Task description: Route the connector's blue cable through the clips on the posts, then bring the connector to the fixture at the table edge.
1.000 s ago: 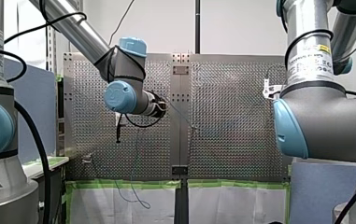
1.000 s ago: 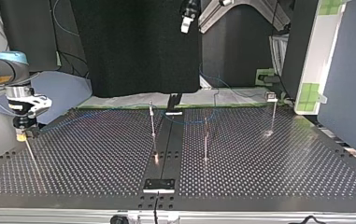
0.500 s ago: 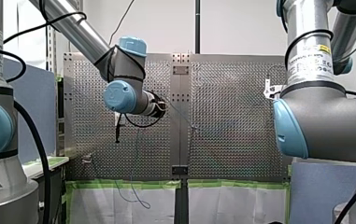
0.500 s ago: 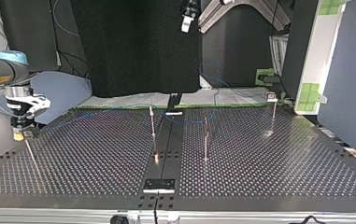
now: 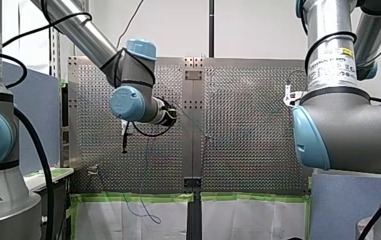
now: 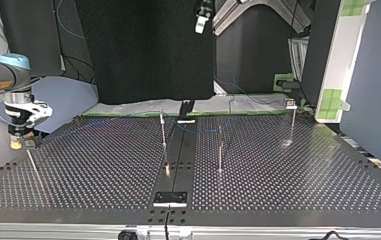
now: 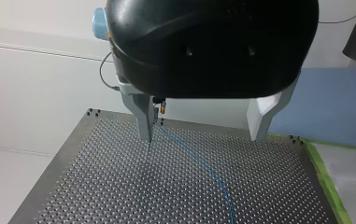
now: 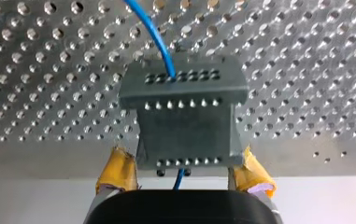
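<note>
In the right wrist view my right gripper [image 8: 183, 175] is open, its yellow pads [image 8: 116, 171] on either side of a dark grey connector block [image 8: 185, 116] without gripping it. The blue cable [image 8: 154, 32] enters the block from the far side. In the top view my right gripper [image 6: 18, 144] hangs at the table's left edge. The blue cable [image 6: 200, 131] runs faintly across the posts [image 6: 163, 131]. My left gripper [image 6: 199, 24] is high at the back, and in its wrist view my left gripper [image 7: 202, 135] is open and empty above the blue cable [image 7: 203, 163].
Thin posts [image 6: 220, 150] stand mid-table, and another post [image 6: 293, 122] stands at the top view's right. A dark centre rail ends at a bracket [image 6: 170, 198] by the near edge. Green tape [image 5: 138, 197] lines the table edge in the front view.
My right gripper has drifted a little toward the top view's left, away from the block. My left arm has barely shifted.
</note>
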